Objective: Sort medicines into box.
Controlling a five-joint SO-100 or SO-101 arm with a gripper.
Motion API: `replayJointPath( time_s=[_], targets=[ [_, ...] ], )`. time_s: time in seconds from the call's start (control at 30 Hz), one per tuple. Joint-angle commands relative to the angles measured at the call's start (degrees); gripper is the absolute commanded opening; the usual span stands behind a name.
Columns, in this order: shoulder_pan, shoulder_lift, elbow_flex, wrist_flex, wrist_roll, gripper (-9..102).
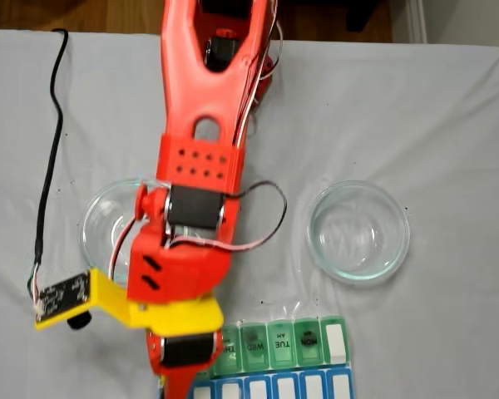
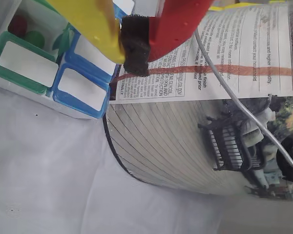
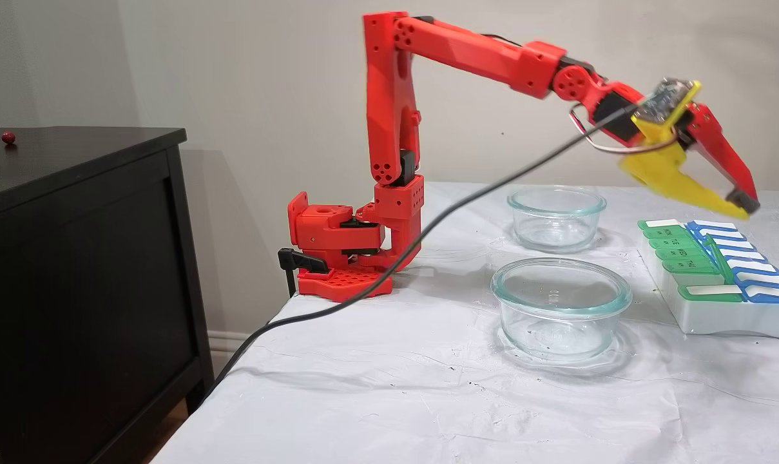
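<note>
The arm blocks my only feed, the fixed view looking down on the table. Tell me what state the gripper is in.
Observer: In the wrist view the gripper is shut, with the yellow finger against the black pad and nothing visible between them.
Operator: Give me its height over the pill organizer.
Observer: In a fixed view from the side, it hangs above the pill organizer, clear of the lids.
Operator: Report any balls in the organizer.
Observer: The wrist view shows one dark red ball and one green ball together in an open compartment.
</note>
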Motion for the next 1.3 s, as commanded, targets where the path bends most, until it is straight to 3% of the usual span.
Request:
replayJointPath(
  time_s=[0.0,0.3,0.5,0.73,1.03,1.27],
  targets=[
    [-0.2,-0.7,-9.4,1.7,0.6,0],
    [-3.7,0.0,-5.4,7.8,-1.4,0],
    [-3.6,-2.5,-7.5,10.5,3.6,0],
    [-3.0,-6.1,-11.8,21.3,8.5,0],
    [-3.0,-2.4,-5.8,23.9,9.2,0],
    [-4.0,-3.0,-1.8,20.0,10.7,0]
  ],
)
